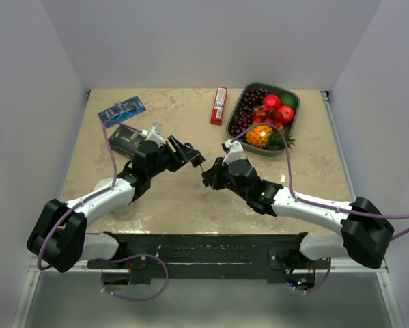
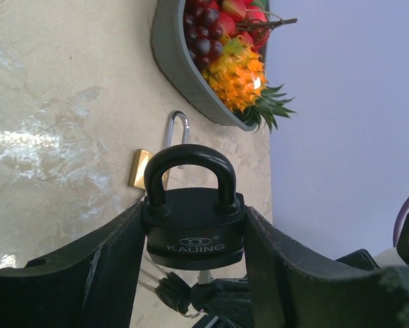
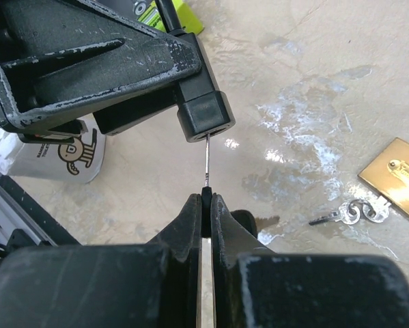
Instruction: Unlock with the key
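Padlock (image 2: 194, 225) clamped in left tool (image 1: 185, 154), key (image 3: 206, 158) pinched in closed right tool (image 3: 205, 199), blade tip meeting padlock's underside, above tabletop (image 1: 190, 205).

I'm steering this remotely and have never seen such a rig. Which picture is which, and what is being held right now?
Two robot arms sit at a table. The overhead picture shows both from above; the other two come from cameras on each wrist. The left pincer clamps a black padlock by its sides. The right pincer pinches a key, its tip at the padlock's underside. On the table lie a brass padlock, a fruit tray, a red packet and a blue packet.
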### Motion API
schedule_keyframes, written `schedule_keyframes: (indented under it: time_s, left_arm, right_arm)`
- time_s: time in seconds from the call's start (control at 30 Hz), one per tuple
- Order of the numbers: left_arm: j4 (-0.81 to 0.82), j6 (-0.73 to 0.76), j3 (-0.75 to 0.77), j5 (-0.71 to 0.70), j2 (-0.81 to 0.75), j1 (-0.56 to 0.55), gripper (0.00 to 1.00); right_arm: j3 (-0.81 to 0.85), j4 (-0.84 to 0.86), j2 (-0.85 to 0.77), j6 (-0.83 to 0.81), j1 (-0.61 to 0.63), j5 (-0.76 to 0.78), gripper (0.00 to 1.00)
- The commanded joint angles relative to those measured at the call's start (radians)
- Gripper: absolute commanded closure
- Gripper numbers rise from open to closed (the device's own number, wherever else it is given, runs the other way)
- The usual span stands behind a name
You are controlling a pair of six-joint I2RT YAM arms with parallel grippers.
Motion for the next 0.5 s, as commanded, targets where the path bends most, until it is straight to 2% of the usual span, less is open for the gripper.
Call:
schedule_keyframes:
  time_s: [0.0,0.27,0.47]
  left_arm:
    - [0.068,0.016,0.051,0.145,0.018,-0.005,1.00]
    - [0.050,0.028,0.082,0.216,0.034,-0.004,1.00]
    - [0.043,0.032,0.082,0.240,0.045,-0.004,1.00]
  right_arm:
    - [-0.002,0.137,-0.050,-0.024,-0.008,0.099,1.00]
    - [-0.037,0.137,-0.085,-0.049,-0.011,0.172,1.00]
    - [-0.068,0.166,-0.122,-0.079,-0.037,0.153,1.00]
